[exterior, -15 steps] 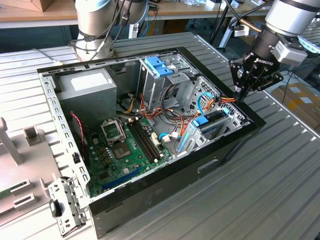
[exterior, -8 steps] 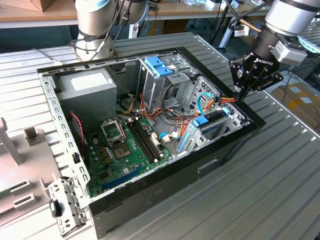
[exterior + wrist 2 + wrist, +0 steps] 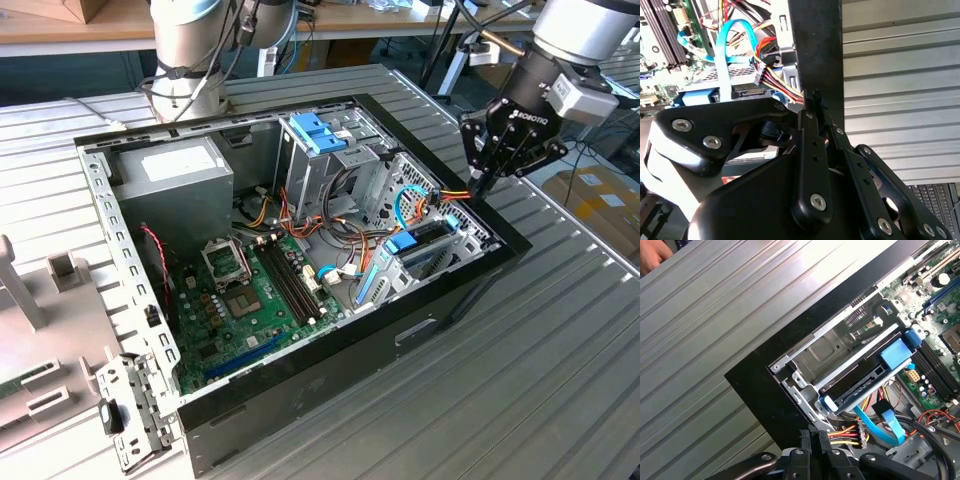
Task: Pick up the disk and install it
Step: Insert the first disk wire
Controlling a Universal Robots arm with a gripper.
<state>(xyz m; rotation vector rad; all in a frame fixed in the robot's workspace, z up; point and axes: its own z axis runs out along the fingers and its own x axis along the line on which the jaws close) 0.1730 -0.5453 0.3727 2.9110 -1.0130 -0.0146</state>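
we see gripper (image 3: 487, 183) fingers pinched together over case (image 3: 470, 275) corner, cable bundle (image 3: 850, 432) between fingertips, disk (image 3: 860, 385) in its bay, mostly hidden

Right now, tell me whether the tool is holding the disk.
No: the disk sits in its bay inside the case, and the tool is shut at the rim.

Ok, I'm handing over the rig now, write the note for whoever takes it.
Claw: shut, holding no disk, tips gripping the coloured power wires at the rim of the case.
Disk: lying in the drive bay inside the case, blue tab beside it.
Done: pick-up and placing.
Left: whether it is fully seated and cabled cannot be told.
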